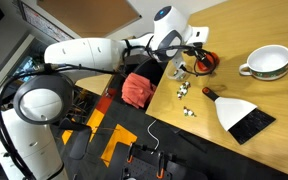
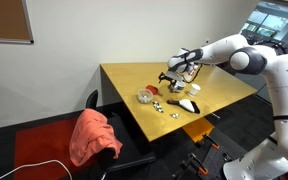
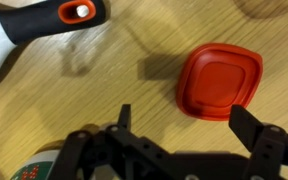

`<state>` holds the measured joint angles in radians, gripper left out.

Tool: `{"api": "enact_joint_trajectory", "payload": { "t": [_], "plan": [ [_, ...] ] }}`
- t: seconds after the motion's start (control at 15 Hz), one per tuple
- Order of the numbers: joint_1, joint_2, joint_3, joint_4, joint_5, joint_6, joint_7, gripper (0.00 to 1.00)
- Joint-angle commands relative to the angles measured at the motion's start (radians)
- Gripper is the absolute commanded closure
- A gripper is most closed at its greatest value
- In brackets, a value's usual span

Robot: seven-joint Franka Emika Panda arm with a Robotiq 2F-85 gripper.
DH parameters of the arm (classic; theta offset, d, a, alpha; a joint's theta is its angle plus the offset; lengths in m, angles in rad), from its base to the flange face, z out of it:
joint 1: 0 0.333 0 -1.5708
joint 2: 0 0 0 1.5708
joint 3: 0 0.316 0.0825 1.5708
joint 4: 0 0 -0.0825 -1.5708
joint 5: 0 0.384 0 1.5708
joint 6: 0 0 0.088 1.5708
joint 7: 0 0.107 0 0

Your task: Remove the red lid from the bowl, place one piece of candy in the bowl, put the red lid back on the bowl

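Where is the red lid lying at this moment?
In the wrist view the red lid sits right of centre, just ahead of the open tool, with a black handle at upper left.

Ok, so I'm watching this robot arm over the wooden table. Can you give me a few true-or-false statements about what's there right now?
1. The claw is open and holds nothing. True.
2. The red lid is pinched in the claw. False: the claw is open and not touching it.
3. A white bowl with a green rim stands upright on the table. True.
4. The candy pieces are piled in the white bowl. False: they lie scattered on the tabletop.
5. The cloth beside the table is blue. False: the cloth is red.
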<state>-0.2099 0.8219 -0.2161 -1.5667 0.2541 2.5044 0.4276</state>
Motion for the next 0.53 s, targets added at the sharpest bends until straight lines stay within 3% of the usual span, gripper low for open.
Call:
{"api": "enact_joint_trajectory", "payload": {
  "t": [0.0,0.2,0.27,0.47],
  "plan": [
    [-0.009,0.060,-0.007,0.091,0.002,-0.022,0.046,0.06],
    [-0.026,0.101,0.000,0.149,0.007,-0.047,0.044,0.18],
    [-0.032,0.113,0.004,0.166,0.010,-0.053,0.040,0.15],
    [-0.052,0.140,0.019,0.201,0.022,-0.062,0.027,0.23]
  ]
}}
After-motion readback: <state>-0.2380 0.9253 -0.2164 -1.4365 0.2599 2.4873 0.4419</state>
